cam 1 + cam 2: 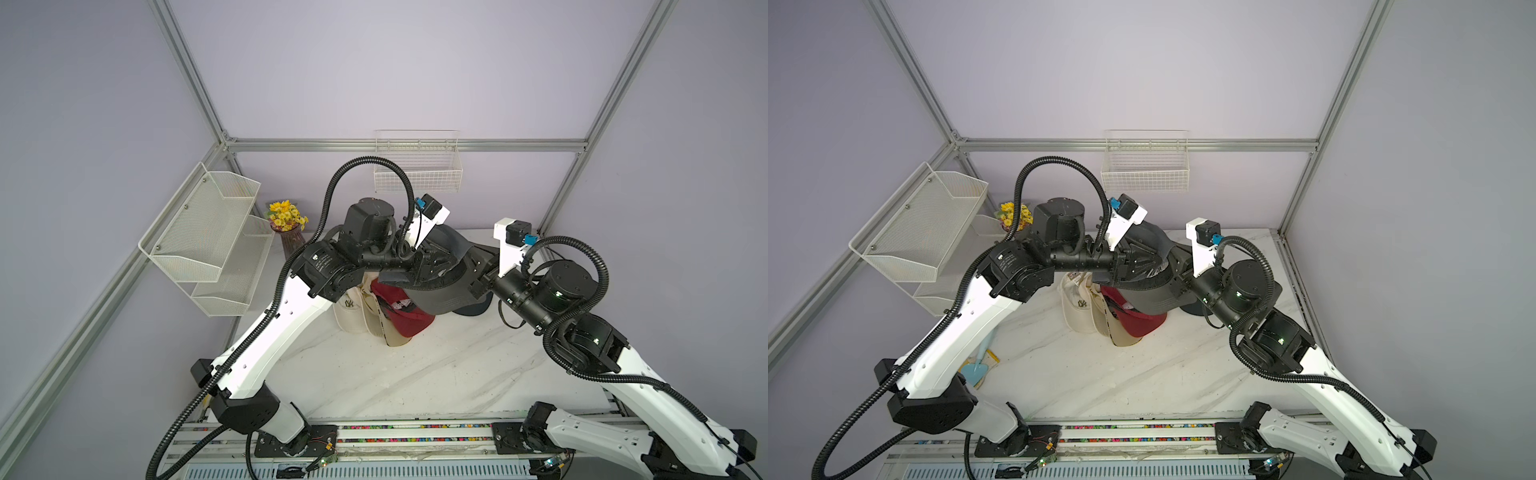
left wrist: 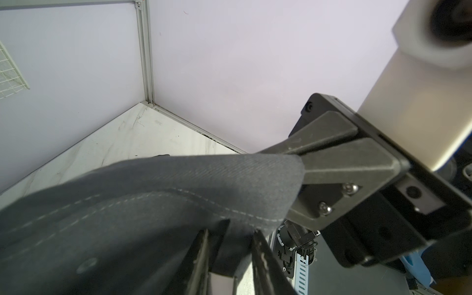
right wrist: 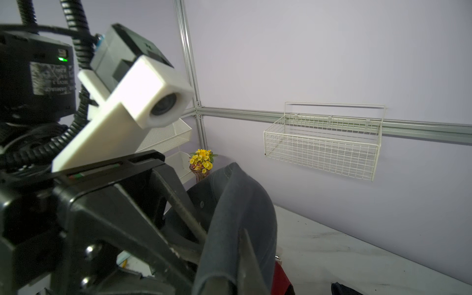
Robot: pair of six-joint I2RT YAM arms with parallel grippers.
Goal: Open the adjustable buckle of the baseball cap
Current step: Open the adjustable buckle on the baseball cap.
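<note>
left hand: half shut round cap, firm hold cannot be told | cap: held up over bench, buckle not seen | right hand: clamped on cap edge | tip: cap should be pinched near buckle, then pulled slowly

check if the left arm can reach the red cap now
Probably not: the left gripper straddles the grey cap, which the right gripper holds partly over the red cap.
</note>
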